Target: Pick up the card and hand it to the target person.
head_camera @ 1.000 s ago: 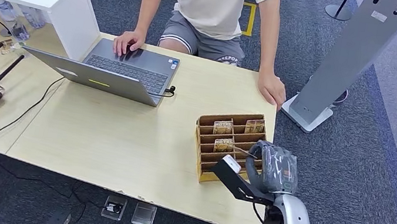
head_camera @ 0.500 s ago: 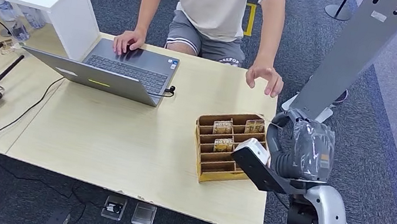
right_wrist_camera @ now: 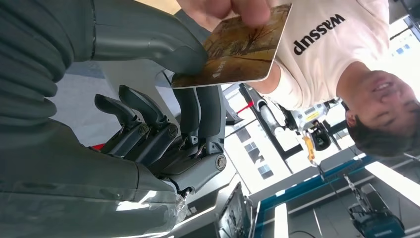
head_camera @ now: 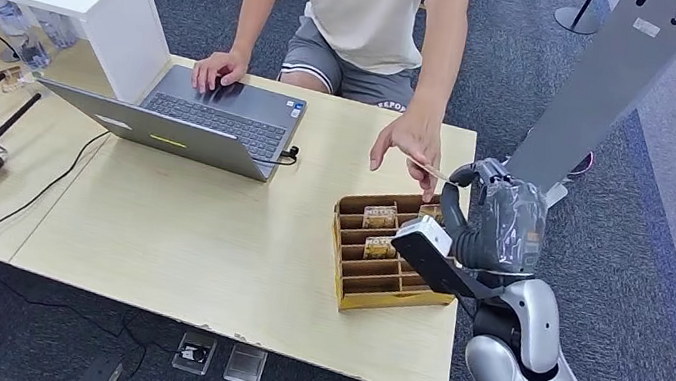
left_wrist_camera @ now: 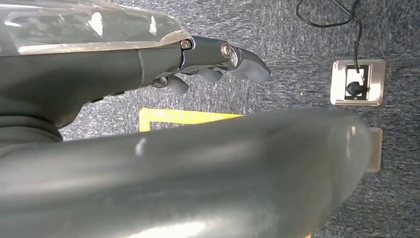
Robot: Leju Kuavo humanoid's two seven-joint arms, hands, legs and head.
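your right hand point(head_camera: 496, 224) pinches the card point(right_wrist_camera: 233, 47) between thumb and fingers, above the wooden organizer point(head_camera: 371, 281). the person's hand point(head_camera: 412, 141) already grips its far edge, so ease your pinch slowly and hold the arm steady. left hand point(left_wrist_camera: 218, 59) hangs, fingers loosely apart.

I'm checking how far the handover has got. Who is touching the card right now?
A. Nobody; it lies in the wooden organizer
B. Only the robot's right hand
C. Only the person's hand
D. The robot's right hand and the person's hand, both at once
D: in the right wrist view the right hand pinches one end of the card while the person's hand grips the other.
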